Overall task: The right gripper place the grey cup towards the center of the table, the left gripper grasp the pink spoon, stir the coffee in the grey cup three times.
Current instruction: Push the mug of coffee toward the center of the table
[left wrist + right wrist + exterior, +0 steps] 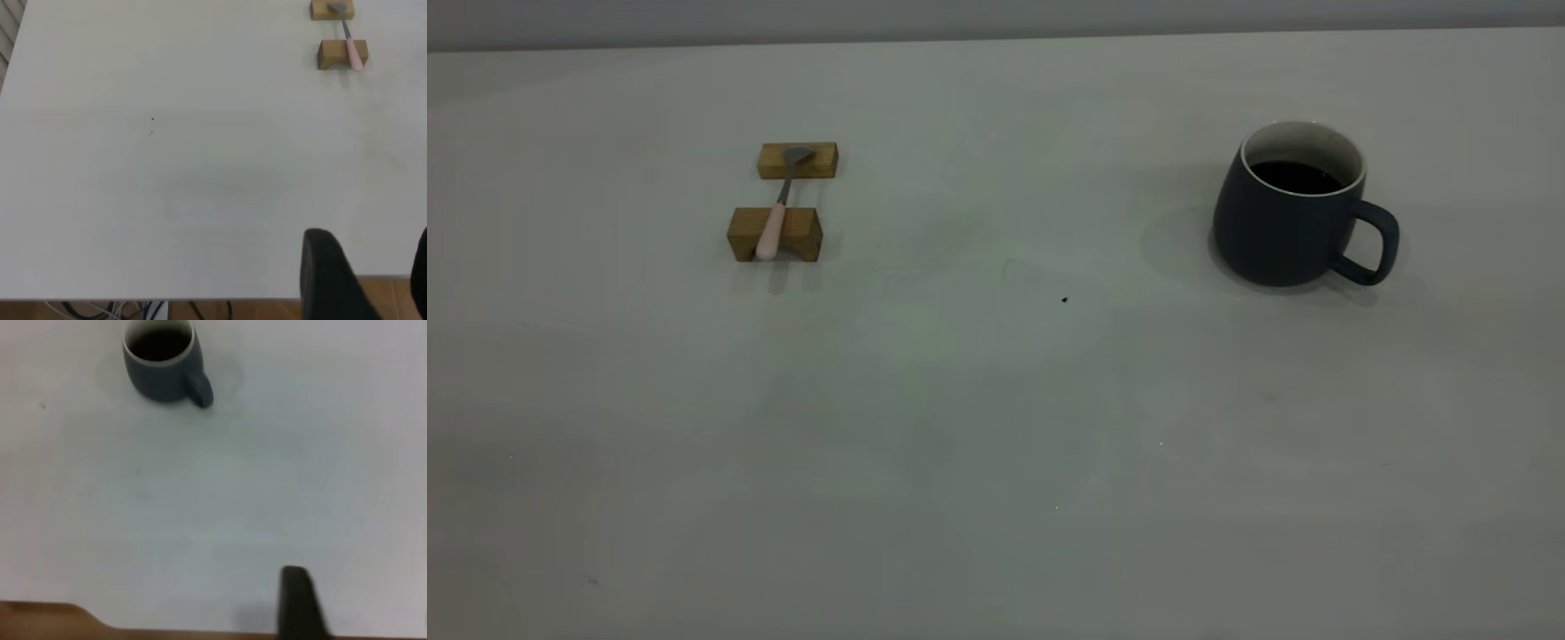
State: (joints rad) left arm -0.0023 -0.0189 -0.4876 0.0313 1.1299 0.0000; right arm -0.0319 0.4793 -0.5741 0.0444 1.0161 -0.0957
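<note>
The grey cup (1303, 213) stands upright at the table's (996, 418) right side, handle turned to the right, dark coffee (1294, 177) inside. At the left, the pink spoon (772, 227) lies bridged across two wooden blocks (775, 234), its metal bowl on the far block. No arm shows in the exterior view. In the left wrist view my left gripper (373, 267) hangs open over the table's near edge, far from the pink spoon (352, 53). My right gripper (360, 607) is likewise open at the near edge, empty, with the grey cup (163, 377) well ahead of it.
A tiny dark speck (1064, 300) marks the table's middle. The far wooden block (798, 161) sits just behind the near one. Brown floor and some cables (120, 310) show past the table's near edge in the left wrist view.
</note>
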